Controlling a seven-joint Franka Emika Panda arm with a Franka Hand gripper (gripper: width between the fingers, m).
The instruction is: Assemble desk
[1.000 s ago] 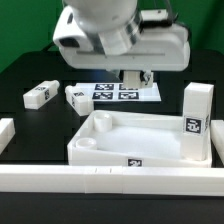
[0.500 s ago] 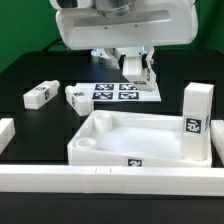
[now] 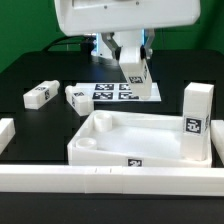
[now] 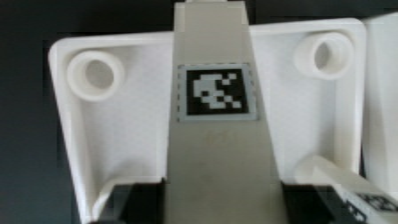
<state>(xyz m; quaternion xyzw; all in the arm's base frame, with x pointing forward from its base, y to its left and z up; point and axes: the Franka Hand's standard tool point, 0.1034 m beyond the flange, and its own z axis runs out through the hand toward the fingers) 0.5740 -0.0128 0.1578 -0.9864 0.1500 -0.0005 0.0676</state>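
Note:
The white desk top (image 3: 108, 151) lies upside-up like a tray on the black table, with round corner sockets. One square leg (image 3: 196, 122) stands upright in the corner at the exterior view's right. My gripper (image 3: 134, 62) hangs above and behind the desk top, shut on another white leg (image 3: 136, 74) with a tag. In the wrist view this leg (image 4: 217, 120) runs between my dark fingers (image 4: 146, 200), over the desk top (image 4: 125, 130) and its two sockets (image 4: 93, 72). Two more legs (image 3: 40, 94) (image 3: 76, 96) lie on the table.
The marker board (image 3: 118, 93) lies flat behind the desk top. Long white border rails run along the front (image 3: 110, 186), at the exterior view's left (image 3: 5, 130) and at its right (image 3: 218, 140).
The arm has risen, and the gripper with the leg in it has come up from the table behind the desk top.

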